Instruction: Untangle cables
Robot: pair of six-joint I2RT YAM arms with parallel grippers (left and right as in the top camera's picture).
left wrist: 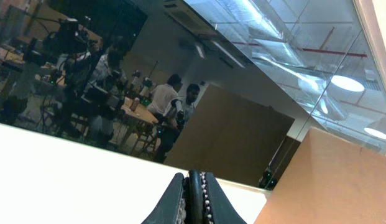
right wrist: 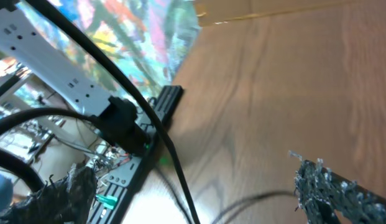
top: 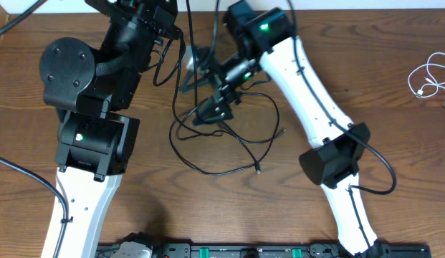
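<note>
The long cables (top: 229, 136) are black. The short cable (top: 428, 77) at three o'clock is white. The table (top: 394, 36) is brown with wood stripes.

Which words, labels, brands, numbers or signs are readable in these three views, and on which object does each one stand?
None can be read in any view.
The black strip at the table's near edge carries small green marks, too small to read.
The colourful panel in the right wrist view shows only blurred paint, with no letters visible.

A brown wooden table (top: 394, 43) spreads beneath the right jaws; a long black bar with green lights (right wrist: 165, 102) lies well ahead of them. Beyond the left jaws are at least 3 people (left wrist: 165, 99).
</note>
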